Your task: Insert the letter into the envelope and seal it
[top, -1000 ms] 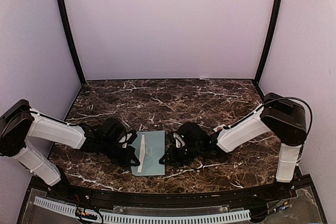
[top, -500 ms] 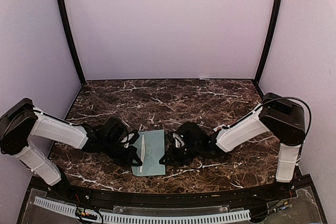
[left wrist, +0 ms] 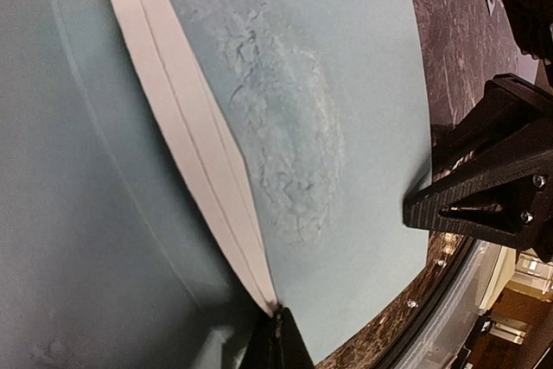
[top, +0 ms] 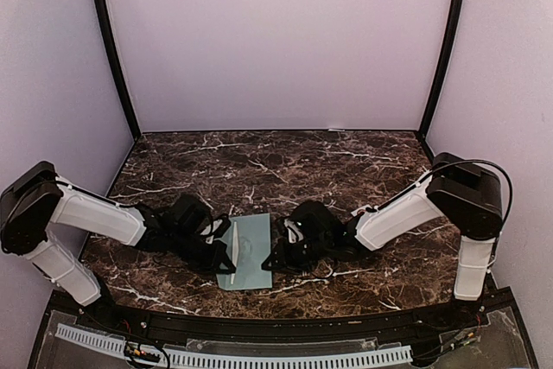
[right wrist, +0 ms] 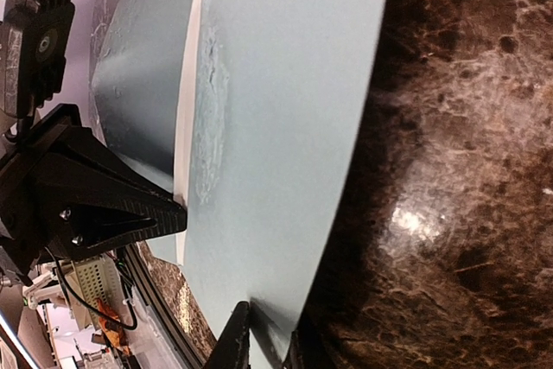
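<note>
Envelope [top: 251, 257] lies on the counter [top: 346, 170] near the front edge, right between both arms. Left tool [left wrist: 276, 339] is pinched tight against the white letter showing in the envelope's mouth, the flap lying open to the left. Right tool [right wrist: 263, 334] is nearly closed, nipping the envelope's right edge.

— How do the arms lie?
— Both low and stretched inward, the left arm [top: 95, 213] and the right arm [top: 397, 213] reaching toward each other.
— And the hands?
— The left hand [left wrist: 276, 340] is pinched fully closed. The right hand [right wrist: 266, 339] is nearly closed, with only a narrow gap between its fingers.
</note>
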You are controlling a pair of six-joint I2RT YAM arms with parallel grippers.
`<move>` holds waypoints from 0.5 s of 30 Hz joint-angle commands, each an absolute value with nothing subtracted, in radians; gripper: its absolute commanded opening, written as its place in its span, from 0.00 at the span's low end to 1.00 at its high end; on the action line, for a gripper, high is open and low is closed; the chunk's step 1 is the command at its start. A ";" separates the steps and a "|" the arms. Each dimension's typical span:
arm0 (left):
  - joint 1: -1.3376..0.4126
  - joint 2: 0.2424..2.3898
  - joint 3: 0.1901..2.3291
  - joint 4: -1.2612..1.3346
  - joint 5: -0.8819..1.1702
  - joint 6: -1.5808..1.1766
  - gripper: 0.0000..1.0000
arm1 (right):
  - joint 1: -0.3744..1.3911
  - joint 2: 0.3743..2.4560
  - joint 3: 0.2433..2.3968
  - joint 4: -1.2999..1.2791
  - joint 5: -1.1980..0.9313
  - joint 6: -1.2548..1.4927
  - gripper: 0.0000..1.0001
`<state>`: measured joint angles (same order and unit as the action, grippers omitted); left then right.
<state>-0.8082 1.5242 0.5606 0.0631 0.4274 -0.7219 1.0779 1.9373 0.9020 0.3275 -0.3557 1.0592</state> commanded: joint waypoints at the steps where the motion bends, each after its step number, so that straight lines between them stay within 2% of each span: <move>1: -0.830 1.469 0.598 -0.039 0.335 -0.670 0.08 | 1.090 1.939 0.914 0.291 -0.350 1.046 0.17; 5: -0.828 1.325 0.672 -0.166 0.251 -0.623 0.40 | 1.081 1.884 0.904 0.252 -0.304 1.025 0.33; 9: -0.818 1.200 0.757 -0.301 0.183 -0.577 0.65 | 1.067 1.804 0.889 0.196 -0.244 0.987 0.48; 11: -0.798 1.149 0.786 -0.342 0.159 -0.568 0.70 | 1.058 1.765 0.893 0.146 -0.206 0.961 0.54; 15: -0.695 1.083 0.764 -0.390 0.151 -0.568 0.70 | 1.043 1.709 0.893 0.088 -0.151 0.923 0.57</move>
<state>-0.7731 1.1297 0.7830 -0.2520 0.2047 -0.5968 1.0603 1.7721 0.8963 0.1585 -0.2344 0.9787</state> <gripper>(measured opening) 0.712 0.565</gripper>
